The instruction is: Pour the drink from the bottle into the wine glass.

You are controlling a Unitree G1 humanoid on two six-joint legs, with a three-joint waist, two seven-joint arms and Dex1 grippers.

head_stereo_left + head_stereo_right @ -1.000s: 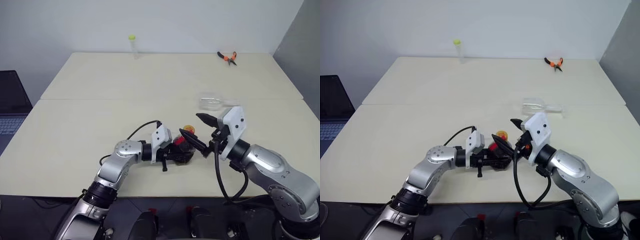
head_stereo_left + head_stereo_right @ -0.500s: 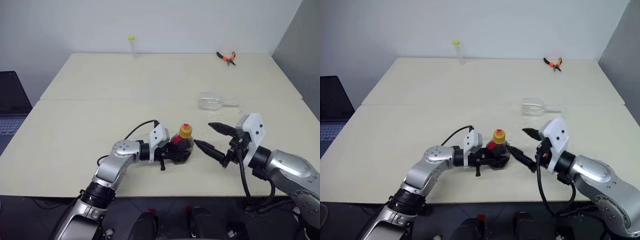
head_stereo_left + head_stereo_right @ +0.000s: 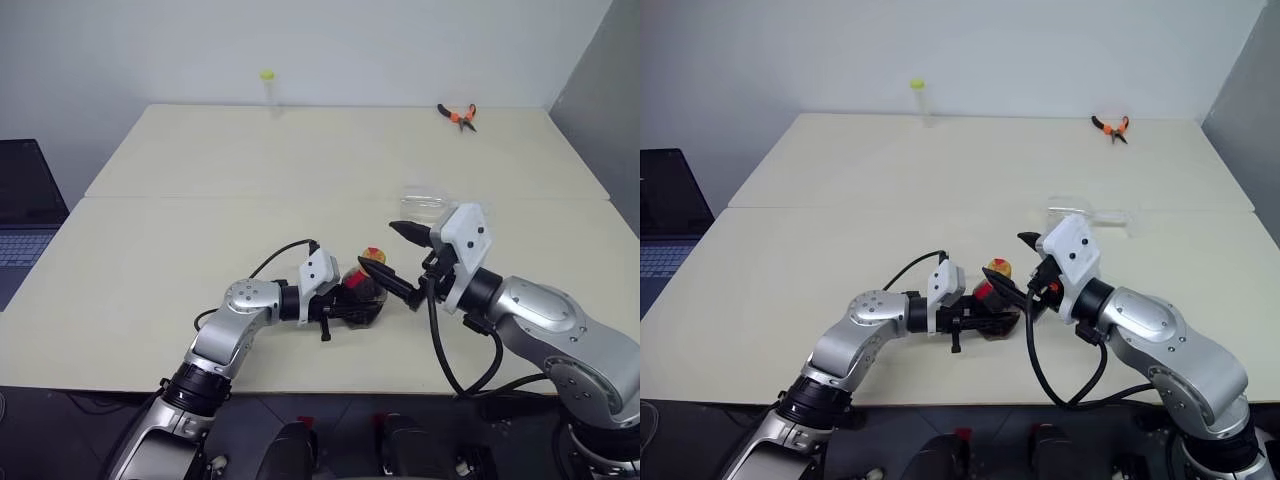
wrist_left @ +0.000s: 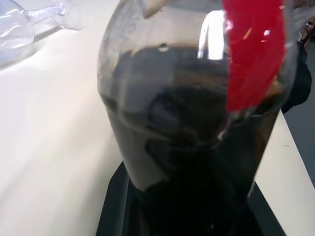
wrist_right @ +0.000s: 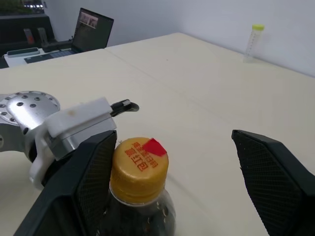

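The left gripper [image 3: 352,303] was clamped tight on the little cola bottle [image 3: 365,292], upright on the table [image 3: 150,250] near the front edge. The right gripper [image 5: 172,182] had its fingers spread wide on either side of the yellow cap [image 5: 139,168], not touching it. The wine glass [image 3: 425,207] lay on its side just behind.

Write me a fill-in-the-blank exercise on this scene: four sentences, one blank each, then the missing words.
1. The left gripper is shut on the ____.
2. The bottle's cap is ____ in colour and still on.
3. The right gripper has its fingers ____, one on each side of the cap.
4. The wine glass lies on its ____ on the table.

Missing words: bottle; yellow-orange; open; side
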